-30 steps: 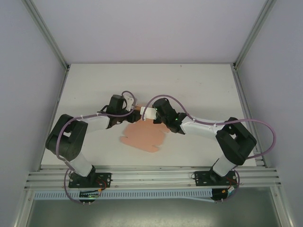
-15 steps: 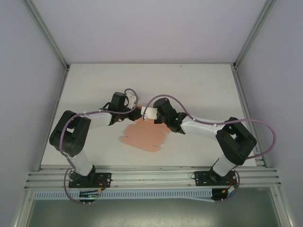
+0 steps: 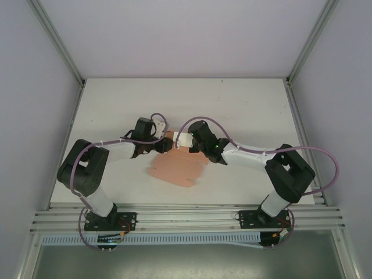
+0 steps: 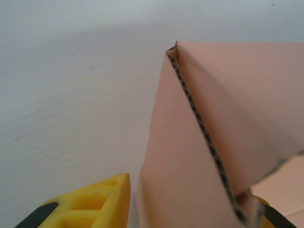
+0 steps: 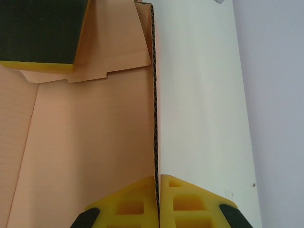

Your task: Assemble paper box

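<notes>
Gripping paper box (image 3: 177, 170) at centre of top view

I find the right gripper (image 5: 157, 202) pinched onto the card's upright wall edge. The left gripper (image 4: 184, 213) straddles a raised flap; clamped or not, I cannot tell.

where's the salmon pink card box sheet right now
In the top view the salmon-pink card paper box lies mid-table between the two arms, its far edge pinched by the right gripper.

Right end effector (image 5: 157, 190) clamped tight, left end effector (image 4: 185, 211) parted, facing each other.
</notes>
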You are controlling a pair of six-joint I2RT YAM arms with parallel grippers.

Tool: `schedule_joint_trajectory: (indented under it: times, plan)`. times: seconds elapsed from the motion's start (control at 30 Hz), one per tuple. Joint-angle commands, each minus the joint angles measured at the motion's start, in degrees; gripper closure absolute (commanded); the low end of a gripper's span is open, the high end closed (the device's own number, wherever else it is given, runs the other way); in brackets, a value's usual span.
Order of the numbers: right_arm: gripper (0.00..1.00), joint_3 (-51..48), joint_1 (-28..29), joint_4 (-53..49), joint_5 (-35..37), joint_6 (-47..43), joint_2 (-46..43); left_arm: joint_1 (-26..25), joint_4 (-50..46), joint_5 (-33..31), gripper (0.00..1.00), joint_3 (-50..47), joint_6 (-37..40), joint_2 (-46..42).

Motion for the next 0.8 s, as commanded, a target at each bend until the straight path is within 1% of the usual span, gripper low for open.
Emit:
schedule_joint_trajectory:
  times: [0.0, 0.17, 0.23, 0.33, 0.4, 0.43, 0.5, 0.6, 0.7, 0.73, 0.77]
  plan:
    - [1.00, 1.18, 0.01, -2.01, -1.06, 0.92, -1.33, 0.32, 1.63, 0.72, 0.69, 1.42, -1.54, -0.10]
    - [1.00, 1.28, 0.20, -2.44, -1.84, 1.31, -1.24, 0.30, 2.27, 1.98, 0.69, 3.73, -2.32, 3.23]
    - [1.00, 1.25, 0.13, -2.52, -1.99, 1.42, -1.12, 0.32, 2.50, 2.85, 0.71, 4.25, -2.57, 4.09]
    - [1.00, 1.29, 0.12, -2.45, -1.85, 1.51, -0.99, 0.32, 3.28, 3.29, 0.85, 4.63, -2.72, 5.22]
    - [1.00, 1.24, 0.19, -2.41, -1.41, 1.42, -0.90, 0.29, 1.50, 2.24, 0.96, 5.35, -2.41, 5.96]
    - [1.00, 1.16, 0.17, -2.29, -1.07, 1.33, -0.94, 0.32, 0.77, 1.36, 1.00, 5.55, -2.16, 6.08]
    - [1.00, 1.08, 0.13, -2.11, -1.05, 1.30, -1.03, 0.29, -0.48, -0.80, 1.00, 5.56, -1.94, 6.18]
    - [1.00, 0.69, 0.44, -1.13, -0.83, 1.25, -1.53, 0.17, -4.44, -6.11, 1.00, 6.82, -2.72, 6.29]
    - [1.00, 0.07, 0.92, 1.06, 0.40, 0.50, -2.03, -1.09, -10.07, -17.85, 1.00, 8.89, -4.93, 6.53]
    - [1.00, 0.06, 1.21, 1.65, 0.81, 0.36, -2.14, -2.11, -12.35, -23.54, 1.00, 10.03, -6.31, 6.71]
    - [1.00, 0.17, 1.46, 1.79, 1.04, 0.27, -2.23, -2.89, -13.68, -26.64, 1.00, 10.70, -6.55, 7.10]
